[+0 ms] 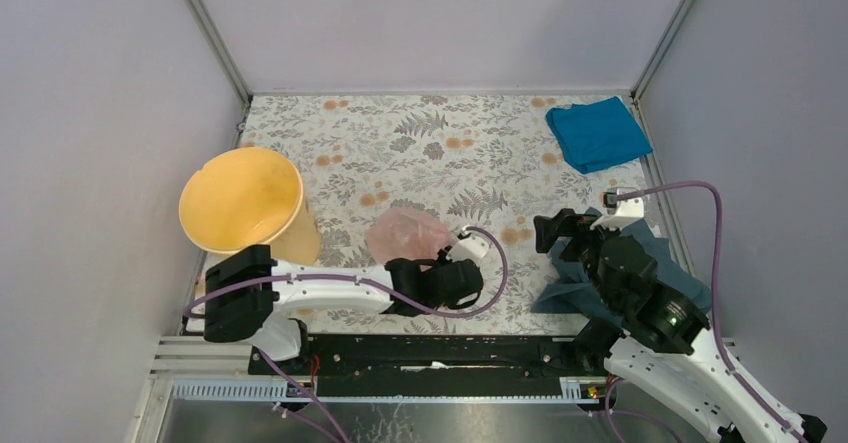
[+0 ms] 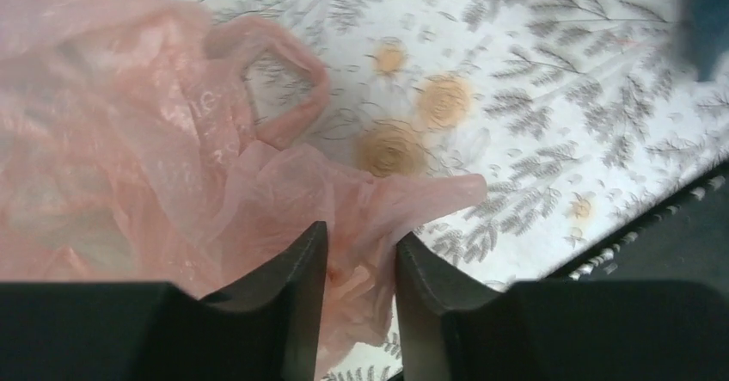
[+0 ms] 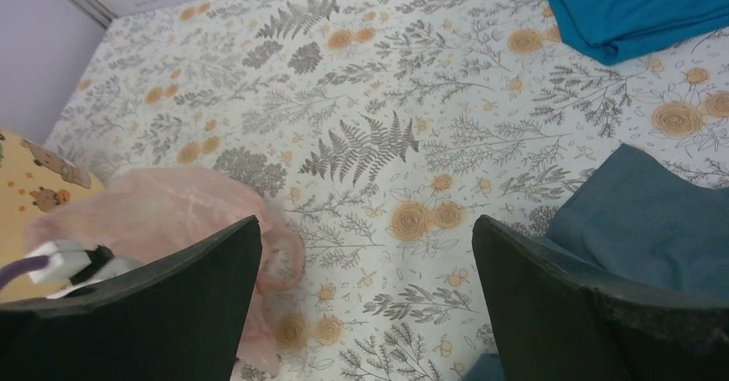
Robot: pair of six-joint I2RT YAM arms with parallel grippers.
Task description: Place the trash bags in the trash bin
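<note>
The pale-pink translucent trash bag point(image 1: 408, 235) lies crumpled on the floral table mat, right of the yellow-orange trash bin point(image 1: 240, 198), which leans at the left edge. My left gripper point(image 1: 412, 268) is low at the bag's near edge. In the left wrist view its jaws point(image 2: 361, 243) stand narrowly apart with a bunched fold of the bag point(image 2: 155, 140) between them. My right gripper point(image 1: 550, 231) is wide open and empty above the mat point(image 3: 365, 235), right of the bag point(image 3: 163, 205). The bin shows at the left of the right wrist view point(image 3: 26, 192).
A bright blue folded cloth point(image 1: 598, 133) lies at the back right corner, also in the right wrist view point(image 3: 636, 3). A grey-blue cloth point(image 1: 560, 288) lies under the right arm point(image 3: 645, 218). Grey walls enclose the table on three sides.
</note>
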